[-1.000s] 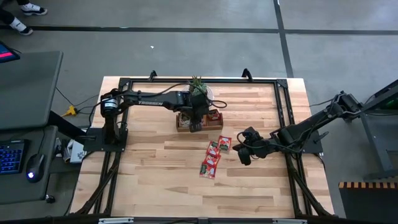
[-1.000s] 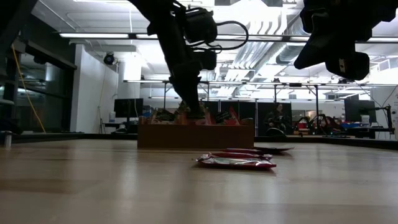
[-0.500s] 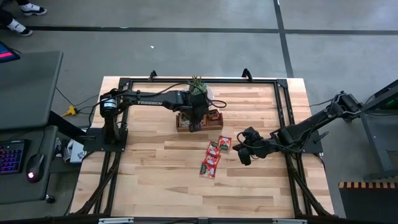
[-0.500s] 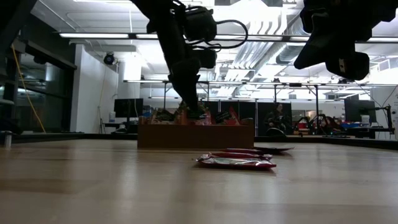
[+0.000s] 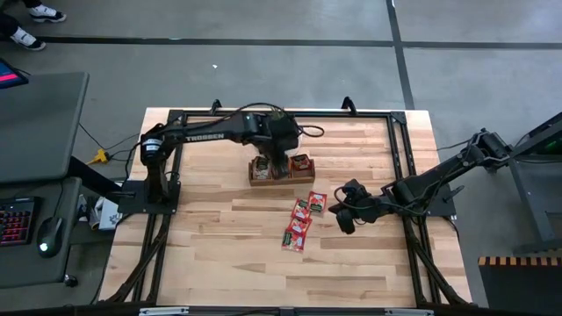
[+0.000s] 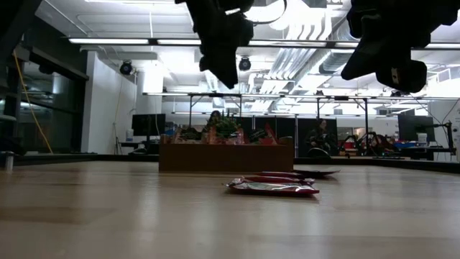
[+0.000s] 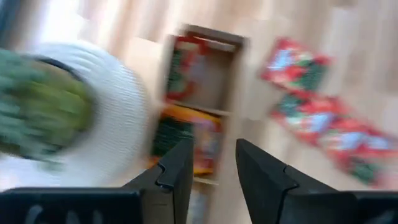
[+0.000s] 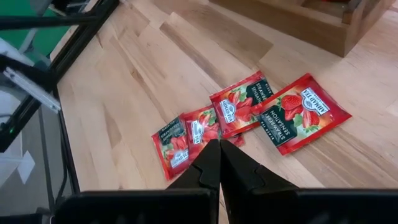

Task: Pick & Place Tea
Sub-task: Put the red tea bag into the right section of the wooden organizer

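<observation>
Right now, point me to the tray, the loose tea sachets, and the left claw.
tray (image 5: 255, 180), high view, front wall at its left end.
tea sachets (image 8: 299, 111), right wrist view, middle of the biggest red sachet.
left claw (image 7: 214, 163), left wrist view, gap midway between fingertips.

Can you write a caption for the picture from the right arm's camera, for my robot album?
Shut right pincer hovers over four red tea sachets on the wooden table.
</observation>
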`<state>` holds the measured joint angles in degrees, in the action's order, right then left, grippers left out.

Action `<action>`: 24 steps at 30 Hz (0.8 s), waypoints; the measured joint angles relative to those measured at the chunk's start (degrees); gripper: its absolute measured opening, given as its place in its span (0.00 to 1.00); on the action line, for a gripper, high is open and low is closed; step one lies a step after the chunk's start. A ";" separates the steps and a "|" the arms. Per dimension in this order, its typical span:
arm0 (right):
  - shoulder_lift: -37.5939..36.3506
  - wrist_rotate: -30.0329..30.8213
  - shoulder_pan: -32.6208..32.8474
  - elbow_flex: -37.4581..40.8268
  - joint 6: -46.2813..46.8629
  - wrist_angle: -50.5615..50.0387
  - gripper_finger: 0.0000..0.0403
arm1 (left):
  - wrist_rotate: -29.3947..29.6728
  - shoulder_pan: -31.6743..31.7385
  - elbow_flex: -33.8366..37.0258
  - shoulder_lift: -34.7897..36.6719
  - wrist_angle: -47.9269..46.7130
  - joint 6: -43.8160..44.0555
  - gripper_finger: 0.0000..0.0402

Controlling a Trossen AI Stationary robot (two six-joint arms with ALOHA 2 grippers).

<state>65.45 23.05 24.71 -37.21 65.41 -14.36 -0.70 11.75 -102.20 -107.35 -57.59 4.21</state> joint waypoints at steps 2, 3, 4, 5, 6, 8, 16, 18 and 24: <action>0.00 -1.92 -0.11 0.00 -2.73 0.01 0.00 | -3.33 -1.26 -0.02 0.03 -0.94 3.13 0.30; 0.13 -3.39 -0.35 0.00 -5.04 0.03 0.00 | -3.79 -2.25 0.00 -0.06 -1.41 3.60 0.30; 0.30 -4.96 -0.48 0.00 -7.87 0.03 0.00 | -3.74 -3.30 0.03 -0.06 -1.56 3.62 0.30; 0.57 -6.40 -0.68 0.00 -10.87 0.03 0.00 | -3.60 -4.37 0.03 -0.06 -1.50 3.62 0.30; 0.89 -7.59 -0.91 0.00 -13.63 0.03 0.00 | -3.32 -5.41 0.03 -0.06 -1.44 3.60 0.30; 1.45 -9.07 -1.98 0.00 -17.43 0.09 0.00 | -2.76 -7.34 0.78 -0.04 -0.56 3.56 0.30; 4.06 -14.06 -7.76 0.00 -22.47 4.71 0.00 | -3.79 -11.80 12.79 0.75 6.28 12.01 0.30; 5.13 -15.14 -8.50 0.00 -23.29 6.71 0.00 | -4.88 -13.14 16.98 2.29 10.37 16.13 0.30; 10.16 -18.18 -8.68 0.00 -26.61 12.92 0.00 | -5.01 -18.84 27.40 7.38 21.03 32.08 0.30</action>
<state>75.61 4.88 16.03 -37.21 38.80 -1.44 -5.71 -7.09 -74.80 -99.97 -36.56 36.30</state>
